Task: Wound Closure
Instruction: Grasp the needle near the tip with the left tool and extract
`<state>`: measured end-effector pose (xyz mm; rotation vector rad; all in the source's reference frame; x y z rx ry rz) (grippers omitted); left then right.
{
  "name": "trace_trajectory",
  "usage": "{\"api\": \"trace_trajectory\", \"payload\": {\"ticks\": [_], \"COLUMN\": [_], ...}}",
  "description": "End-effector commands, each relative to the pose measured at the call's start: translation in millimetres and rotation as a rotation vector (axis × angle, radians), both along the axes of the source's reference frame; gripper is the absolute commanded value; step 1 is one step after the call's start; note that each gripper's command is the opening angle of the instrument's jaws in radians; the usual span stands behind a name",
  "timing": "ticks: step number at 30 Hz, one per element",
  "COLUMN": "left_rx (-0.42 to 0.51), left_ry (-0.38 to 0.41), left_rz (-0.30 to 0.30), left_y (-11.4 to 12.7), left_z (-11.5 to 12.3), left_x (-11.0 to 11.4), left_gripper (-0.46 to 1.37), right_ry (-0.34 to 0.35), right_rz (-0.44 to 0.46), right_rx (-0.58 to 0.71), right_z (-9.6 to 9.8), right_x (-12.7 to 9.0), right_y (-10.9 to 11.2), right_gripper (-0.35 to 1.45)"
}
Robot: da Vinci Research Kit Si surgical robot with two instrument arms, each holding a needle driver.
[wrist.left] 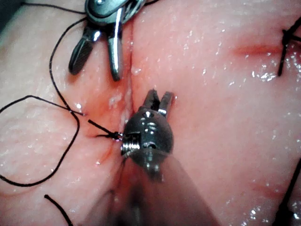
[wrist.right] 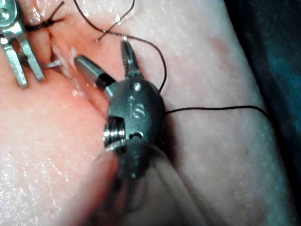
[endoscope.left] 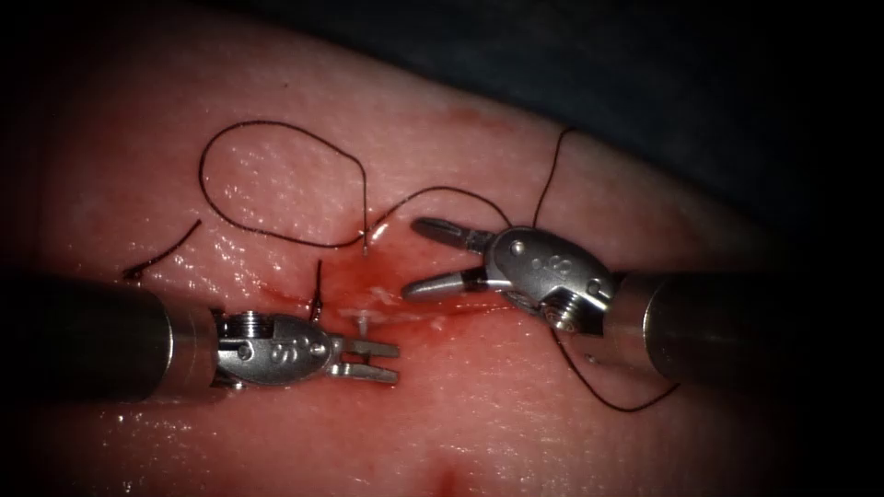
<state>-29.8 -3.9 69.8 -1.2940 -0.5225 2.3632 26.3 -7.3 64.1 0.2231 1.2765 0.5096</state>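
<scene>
Both tools hold nothing: the left tool [endoscope.left: 373, 361] with jaws slightly parted, the right tool [endoscope.left: 433, 258] spread wide over the cut [endoscope.left: 387, 294]. The needle is not discernible. Thread [endoscope.left: 276, 184] loops across the tissue [endoscope.left: 516, 414]; the left wrist view adds a stitch knot [wrist.left: 113, 135].

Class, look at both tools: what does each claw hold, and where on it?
Nothing is held: the left claw and right claw are both open and empty above the tissue.

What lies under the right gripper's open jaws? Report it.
Under the right gripper, jaws open and holding nothing, lie wet tissue, red fluid along the cut, and thread passing beneath its wrist; the thread's path there is covered.
</scene>
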Motion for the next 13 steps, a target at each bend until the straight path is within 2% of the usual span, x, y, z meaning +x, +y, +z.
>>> {"api": "trace_trajectory", "payload": {"ticks": [1,13], "left_rx": [0.019,-0.025], "left_ry": [-0.005,-0.007], "left_rz": [0.006,0.042], "left_y": [-0.1,-0.2], "left_z": [-0.1,-0.1], "left_x": [0.1,0.2], "left_gripper": [-0.35,-0.35], "right_ry": [0.001,0.0], "right_rz": [0.001,0.002], "right_rx": [0.001,0.003], "right_z": [-0.1,-0.1], "right_x": [0.0,0.0], "right_y": [0.1,0.2], "right_gripper": [1.16,1.16]}}
